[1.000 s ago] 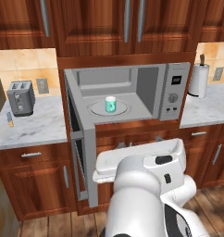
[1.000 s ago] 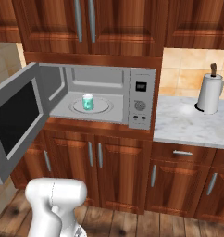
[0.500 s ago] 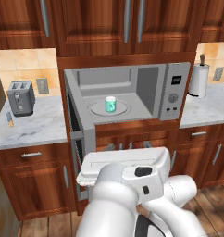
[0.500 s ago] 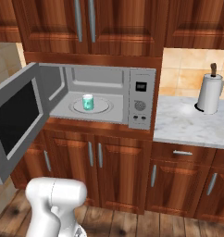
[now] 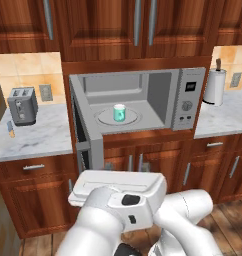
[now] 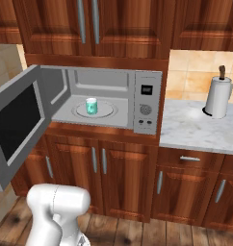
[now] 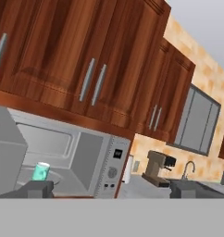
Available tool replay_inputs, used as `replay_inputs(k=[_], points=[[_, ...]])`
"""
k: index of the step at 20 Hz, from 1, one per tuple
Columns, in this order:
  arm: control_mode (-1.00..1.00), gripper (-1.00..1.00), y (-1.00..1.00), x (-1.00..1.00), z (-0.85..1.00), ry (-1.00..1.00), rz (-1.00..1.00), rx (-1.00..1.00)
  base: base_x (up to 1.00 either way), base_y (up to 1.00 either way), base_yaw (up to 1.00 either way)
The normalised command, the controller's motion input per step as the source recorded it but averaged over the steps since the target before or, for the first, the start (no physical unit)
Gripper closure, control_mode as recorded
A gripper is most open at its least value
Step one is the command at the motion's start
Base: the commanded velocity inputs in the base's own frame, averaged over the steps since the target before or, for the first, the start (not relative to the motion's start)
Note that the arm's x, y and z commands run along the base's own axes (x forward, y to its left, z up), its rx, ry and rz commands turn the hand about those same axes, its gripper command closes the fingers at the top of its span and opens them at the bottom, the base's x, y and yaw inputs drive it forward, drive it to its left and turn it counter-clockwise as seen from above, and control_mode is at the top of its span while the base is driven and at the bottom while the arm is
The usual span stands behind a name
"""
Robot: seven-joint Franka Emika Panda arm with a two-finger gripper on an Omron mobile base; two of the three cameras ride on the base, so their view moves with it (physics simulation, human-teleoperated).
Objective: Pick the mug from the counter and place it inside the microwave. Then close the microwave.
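Wooden cabinets [image 6: 89, 29] frame the microwave [image 5: 143, 102], door wide open, no readable lettering. Teal mug [image 5: 119, 113] stands upright at turntable center; gripper [image 7: 107, 189] spread wide at six o'clock, holding nothing.

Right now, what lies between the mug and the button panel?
Only bare microwave floor lies between the mug and the button panel, in the right base view.

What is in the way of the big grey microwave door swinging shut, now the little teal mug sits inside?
Nothing visible. The small teal-green mug stands upright on the white round turntable plate, well back inside the large grey-silver microwave. The dark-windowed door hangs wide open, with no object seen in its path.
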Motion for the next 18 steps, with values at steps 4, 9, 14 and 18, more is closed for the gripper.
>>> replay_inputs(k=[4,9,14,18], points=[[-1.0,-1.0,0.21,0.02,-0.09,0.0,-0.12,0.0,0.0,0.0,0.0],[-1.0,-1.0,0.2,0.04,-0.16,0.0,-0.14,0.0,0.0,0.0,0.0],[-1.0,-1.0,0.23,0.15,-0.2,0.0,-0.07,0.0,0.0,0.0,0.0],[-1.0,-1.0,0.18,0.25,-0.18,0.0,0.0,0.0,0.0,0.0,0.0]])
